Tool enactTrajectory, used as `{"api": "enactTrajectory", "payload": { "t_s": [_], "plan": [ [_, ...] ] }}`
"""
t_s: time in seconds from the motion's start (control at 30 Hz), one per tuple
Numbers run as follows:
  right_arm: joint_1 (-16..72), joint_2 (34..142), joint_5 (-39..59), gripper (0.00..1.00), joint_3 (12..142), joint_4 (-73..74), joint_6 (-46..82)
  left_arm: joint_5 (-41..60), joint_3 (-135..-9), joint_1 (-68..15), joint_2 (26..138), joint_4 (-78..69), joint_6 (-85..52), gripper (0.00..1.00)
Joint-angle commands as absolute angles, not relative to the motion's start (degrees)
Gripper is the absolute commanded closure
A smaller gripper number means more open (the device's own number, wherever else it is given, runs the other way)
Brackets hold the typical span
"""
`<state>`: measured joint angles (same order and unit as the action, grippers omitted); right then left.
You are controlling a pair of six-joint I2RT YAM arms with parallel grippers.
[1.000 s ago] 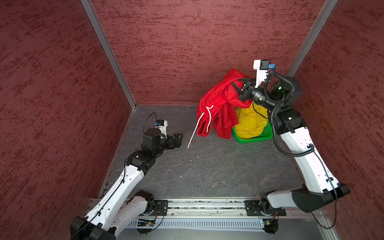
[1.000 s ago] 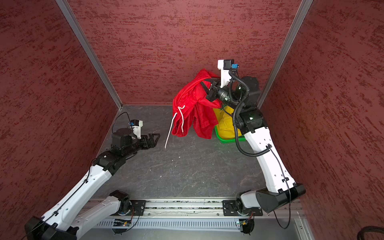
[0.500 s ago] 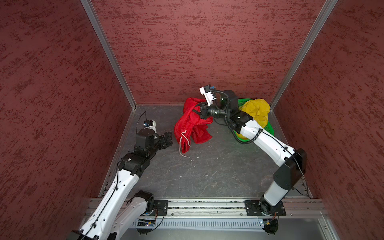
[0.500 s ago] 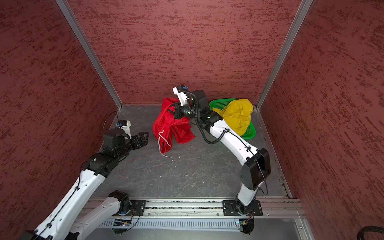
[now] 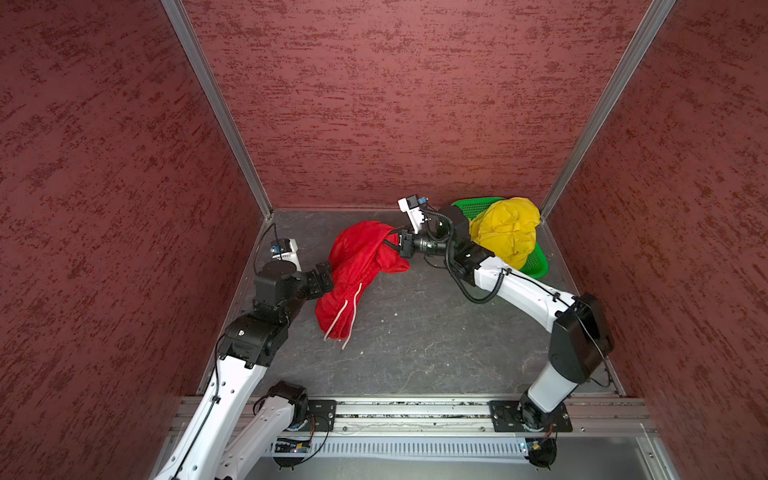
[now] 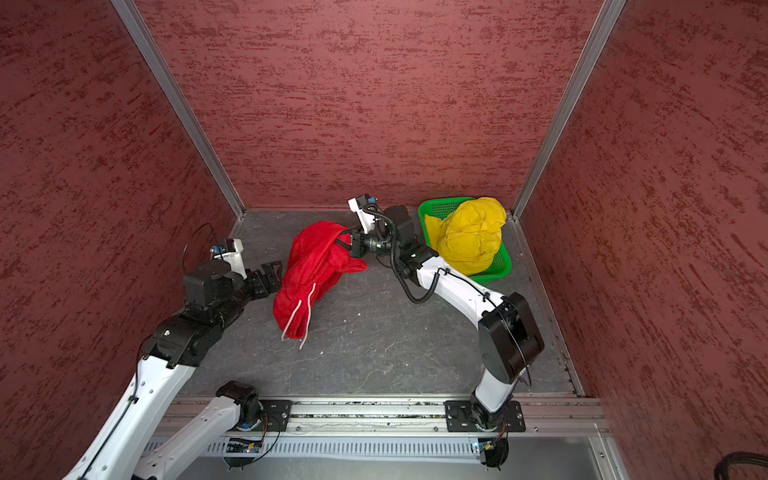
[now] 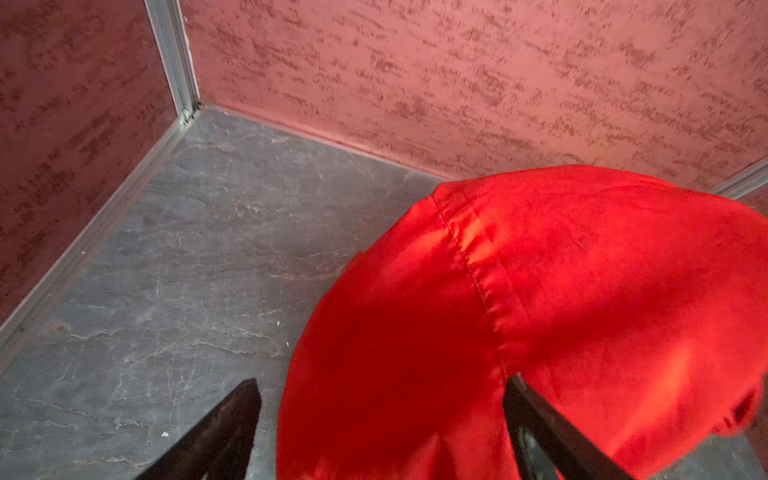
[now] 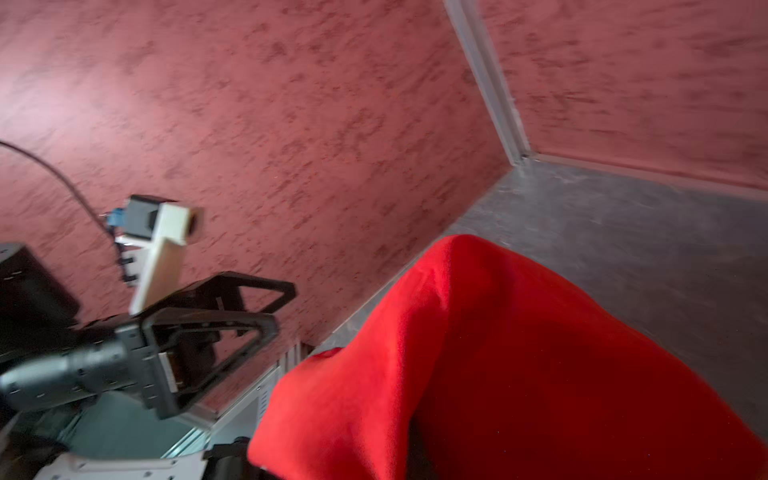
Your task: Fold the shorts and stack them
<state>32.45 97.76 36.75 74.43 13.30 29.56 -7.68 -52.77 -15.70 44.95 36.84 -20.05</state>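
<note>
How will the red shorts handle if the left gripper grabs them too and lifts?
Probably floppy: the red shorts sag in folds from the shut right gripper. Likely light, since one small pinch lifts their top part. The white drawstring may dangle and snag.

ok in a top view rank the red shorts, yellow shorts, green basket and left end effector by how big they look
1. red shorts
2. yellow shorts
3. green basket, visible part only, mostly covered
4. left end effector, smallest
</note>
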Motion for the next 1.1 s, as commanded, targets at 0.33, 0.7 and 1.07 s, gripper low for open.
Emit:
{"api": "enactTrajectory", "payload": {
  "t_s": [0.33, 0.7, 1.07],
  "plan": [
    [24.1, 91.3, 13.0, 0.51, 66.1, -1.3, 22.4, 4.5, -42.7, -18.2, 54.3, 29.1, -25.7, 0.09],
    [29.5, 74.5, 13.7, 0.49, 55.5, -5.2, 29.2, 12.2, -35.2, -18.2, 59.2, 19.5, -31.8, 0.12],
    [38.1, 81.8, 16.5, 0.46, 39.4, 12.8, 43.8, 14.2, -32.3, -18.9, 66.9, 13.7, -33.6, 0.18]
  ]
}}
